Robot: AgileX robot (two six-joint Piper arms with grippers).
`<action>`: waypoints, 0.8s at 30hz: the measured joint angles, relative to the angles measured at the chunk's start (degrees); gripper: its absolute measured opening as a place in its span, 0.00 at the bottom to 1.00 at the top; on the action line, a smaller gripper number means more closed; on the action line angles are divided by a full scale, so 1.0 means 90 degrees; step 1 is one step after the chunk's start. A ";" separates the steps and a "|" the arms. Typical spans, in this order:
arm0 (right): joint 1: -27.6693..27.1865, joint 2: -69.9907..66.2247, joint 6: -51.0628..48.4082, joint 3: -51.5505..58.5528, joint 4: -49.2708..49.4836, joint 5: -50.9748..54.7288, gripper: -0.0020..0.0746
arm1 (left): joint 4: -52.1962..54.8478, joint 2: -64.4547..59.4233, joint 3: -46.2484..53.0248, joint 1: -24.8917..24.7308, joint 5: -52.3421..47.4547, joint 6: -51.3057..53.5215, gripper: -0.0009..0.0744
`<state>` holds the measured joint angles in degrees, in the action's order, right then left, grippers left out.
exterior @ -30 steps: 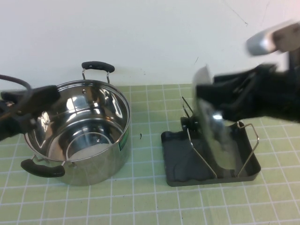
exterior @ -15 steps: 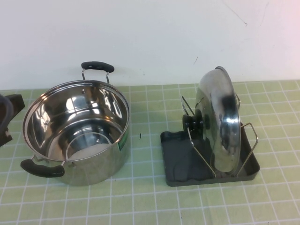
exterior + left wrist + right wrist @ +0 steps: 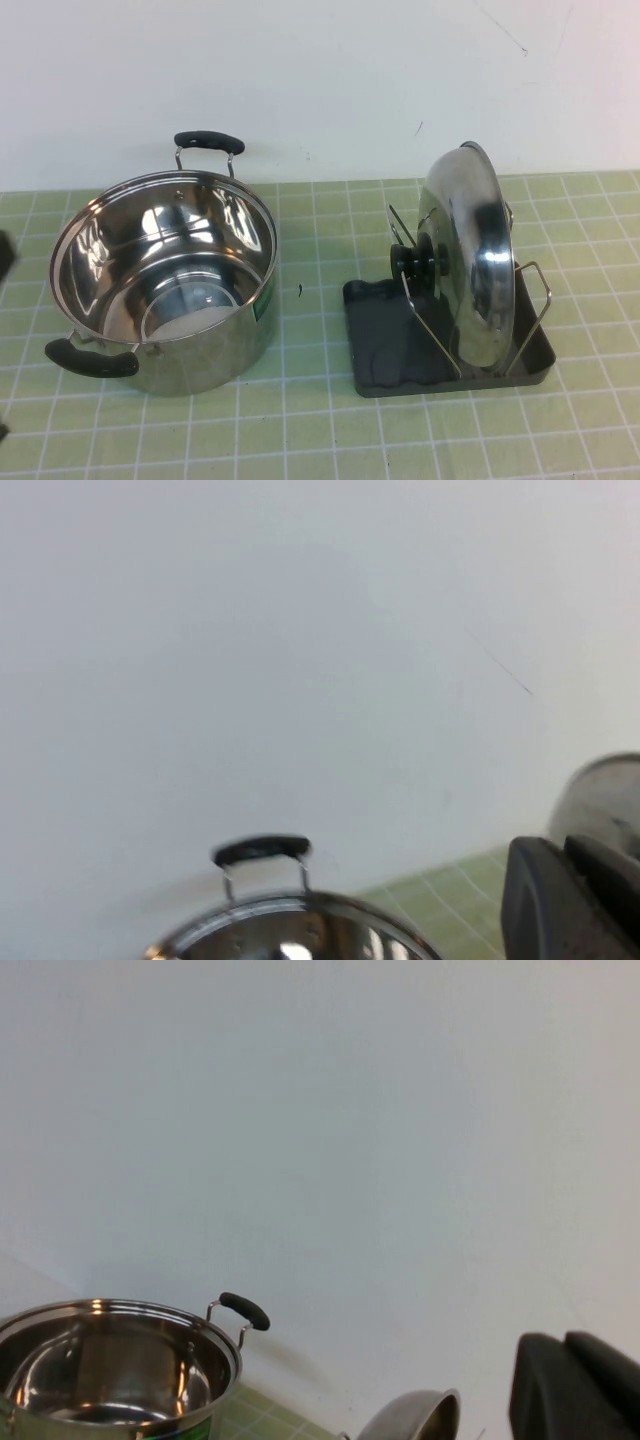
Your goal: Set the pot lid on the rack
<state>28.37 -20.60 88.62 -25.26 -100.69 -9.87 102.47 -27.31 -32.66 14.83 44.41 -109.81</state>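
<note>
pot lid (image 3: 468, 262) stands on edge in the rack (image 3: 385, 345), tilted a little, held between the upright wire loops (image 3: 528, 322); lid is round, domed, mirror-bright stainless steel, reflections smeared across its face; black round knob (image 3: 414, 261) at its centre faces toward the pot; lid rim meets the tray floor near the right end; rack is a small dark grey rectangular tray, matte, with a raised rim and thin bent metal wires rising from it; it sits on the right half of the table, well apart from the pot

pot (image 3: 165, 280) on the left half; deep, shiny steel, open and showing a polished inner wall; two black handles, one at the far rim (image 3: 208, 142), one at the near rim (image 3: 88, 359); a green label shows on its outer wall; table cover (image 3: 320, 430) is pale green with a white grid of squares; plain white wall behind

left gripper (image 3: 575, 900): only a dark bulk at the edge of the left wrist view, raised above the table, pot's far handle and the lid's edge in sight; its fingers are shut, holding nothing; right gripper (image 3: 575, 1388): same, a dark mass at the edge of the right wrist view, up high and looking across at pot and lid; fingers shut too, holding nothing; neither gripper touches the lid
</note>
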 joint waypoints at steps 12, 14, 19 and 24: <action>0.0000 0.0014 0.0011 0.0253 0.0014 0.0057 0.02 | -0.0059 0.0972 0.1006 -0.0499 -0.0853 0.0116 0.01; 0.0000 0.0014 0.0011 0.0253 0.0014 0.0057 0.02 | -0.0059 0.0972 0.1119 -0.0560 -0.0656 0.0127 0.01; 0.0000 0.0014 0.0011 0.0253 0.0014 0.0061 0.02 | -0.0059 0.0972 0.1334 -0.0573 -0.0022 0.0127 0.01; 0.0000 0.0014 0.0011 0.0253 0.0014 0.0061 0.02 | -0.0018 0.0972 0.1414 -0.0573 0.0506 0.0156 0.01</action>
<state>28.37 -20.47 88.72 -22.98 -100.56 -9.32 102.31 -18.56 -19.94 9.67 48.97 -108.41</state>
